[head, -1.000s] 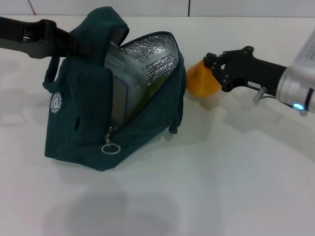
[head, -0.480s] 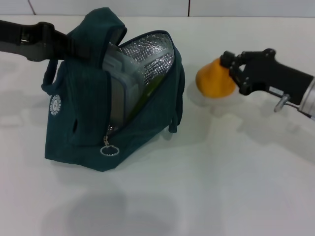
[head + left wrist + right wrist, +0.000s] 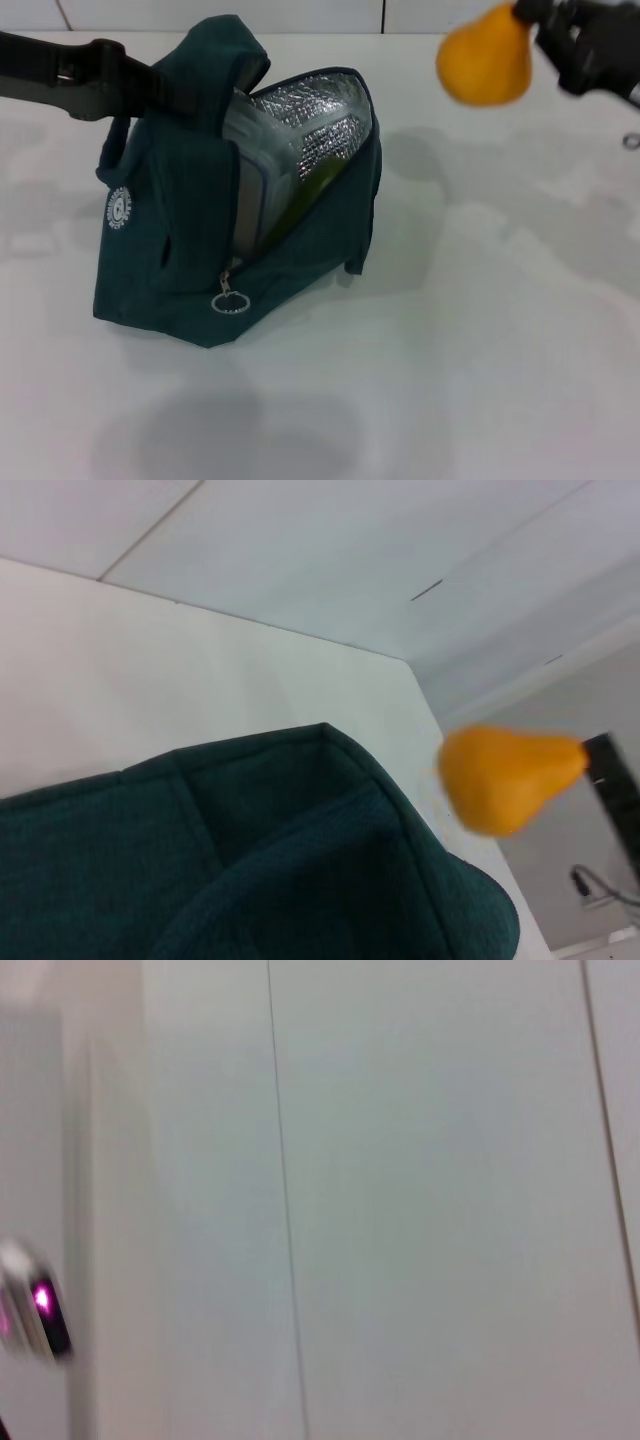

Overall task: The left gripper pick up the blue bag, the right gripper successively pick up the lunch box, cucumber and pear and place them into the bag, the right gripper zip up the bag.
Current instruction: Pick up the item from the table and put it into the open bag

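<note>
Right gripper [image 3: 530,22] clamped on pear [image 3: 486,64] high above table [image 3: 480,330], left gripper [image 3: 165,90] pinching blue bag [image 3: 180,240] top, lunch box [image 3: 262,175] inside.

Right wrist cam is pretty much just a pale wall [image 3: 420,1200] with two thin vertical seams [image 3: 285,1210], one around 12 o'clock and one way out at 3. Small magenta light [image 3: 42,1300] glows at 9 o'clock, all blurry.

Black left arm [image 3: 60,75] with bulky dark links, black ribbed right gripper [image 3: 540,18]
</note>
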Robot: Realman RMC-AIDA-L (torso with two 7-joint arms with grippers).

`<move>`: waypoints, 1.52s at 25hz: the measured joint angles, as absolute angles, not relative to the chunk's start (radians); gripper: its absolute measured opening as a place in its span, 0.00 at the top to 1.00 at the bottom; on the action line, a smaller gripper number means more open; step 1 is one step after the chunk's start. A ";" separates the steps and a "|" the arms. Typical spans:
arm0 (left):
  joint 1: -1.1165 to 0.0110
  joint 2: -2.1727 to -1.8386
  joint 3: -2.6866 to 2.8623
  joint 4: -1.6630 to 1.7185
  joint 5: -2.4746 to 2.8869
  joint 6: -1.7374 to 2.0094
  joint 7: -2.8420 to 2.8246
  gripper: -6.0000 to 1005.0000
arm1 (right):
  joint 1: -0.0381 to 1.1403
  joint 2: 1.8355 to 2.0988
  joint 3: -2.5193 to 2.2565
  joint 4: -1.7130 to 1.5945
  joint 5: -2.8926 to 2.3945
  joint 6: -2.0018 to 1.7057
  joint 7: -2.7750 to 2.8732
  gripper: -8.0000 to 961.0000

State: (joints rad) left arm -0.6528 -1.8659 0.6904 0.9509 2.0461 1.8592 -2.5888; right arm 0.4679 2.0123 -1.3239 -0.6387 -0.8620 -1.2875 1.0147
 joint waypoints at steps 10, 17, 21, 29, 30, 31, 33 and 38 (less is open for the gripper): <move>-0.653 -1.867 0.693 0.951 2.046 1.859 -2.582 0.95 | 0.627 2.015 -1.383 -0.650 -0.873 -1.382 1.148 0.96; -0.650 -1.863 0.690 0.951 2.048 1.858 -2.574 0.95 | 0.675 2.024 -1.546 -0.648 -0.869 -1.354 1.169 0.96; -0.644 -1.862 0.687 0.951 2.049 1.858 -2.573 0.95 | 0.675 2.026 -1.586 -0.646 -0.867 -1.338 1.170 0.96; -0.643 -1.866 0.687 0.951 2.051 1.858 -2.571 0.95 | 0.705 2.028 -1.669 -0.607 -0.864 -1.307 1.175 0.96; -0.644 -1.866 0.688 0.951 2.051 1.858 -2.572 0.95 | 0.710 2.028 -1.678 -0.607 -0.864 -1.302 1.175 0.96; -0.645 -1.867 0.689 0.951 2.050 1.858 -2.574 0.95 | 0.715 2.028 -1.686 -0.607 -0.864 -1.297 1.175 0.96; -0.645 -1.868 0.691 0.951 2.050 1.858 -2.576 0.95 | 0.725 2.028 -1.702 -0.606 -0.864 -1.288 1.175 0.96; -0.648 -1.869 0.694 0.951 2.051 1.858 -2.577 0.95 | 0.745 2.028 -1.718 -0.606 -0.862 -1.261 1.175 0.96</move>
